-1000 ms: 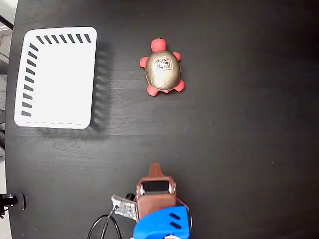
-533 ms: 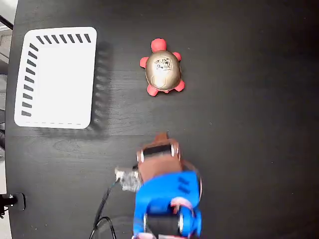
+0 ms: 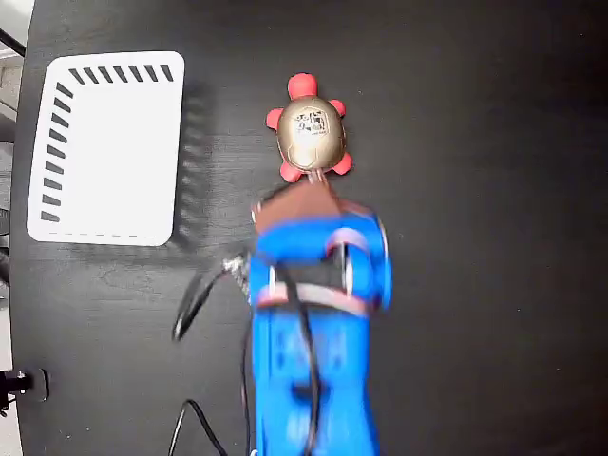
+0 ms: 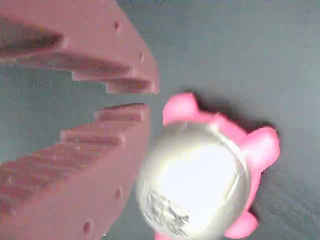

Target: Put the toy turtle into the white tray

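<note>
Gold-shelled toy turtle point(image 3: 310, 134) sits ungrasped on the table point(image 3: 475, 190); end effector point(image 4: 145, 99), nearly closed, hovers beside it; white tray point(image 3: 106, 147) empty.

Fixed view overhead, wrist view close

Shiny gold-bronze shell on the toy turtle point(image 3: 310, 133), smooth and metallic-looking, with bright glare in the wrist view point(image 4: 197, 185); matt, soft-looking red-pink head and feet, with a pale printed patch on the shell top. Smooth white plastic for the white tray point(image 3: 109, 142), faintly glossy. Matt black table point(image 3: 475, 190) with fine wood-like grain. Matt reddish-brown plastic on the gripper point(image 4: 145, 97), stepped ridges along the inner faces, small round holes in the sides. Glossy blue plastic on the arm point(image 3: 309, 361). Thin black cable point(image 3: 195, 304), smooth.
</note>
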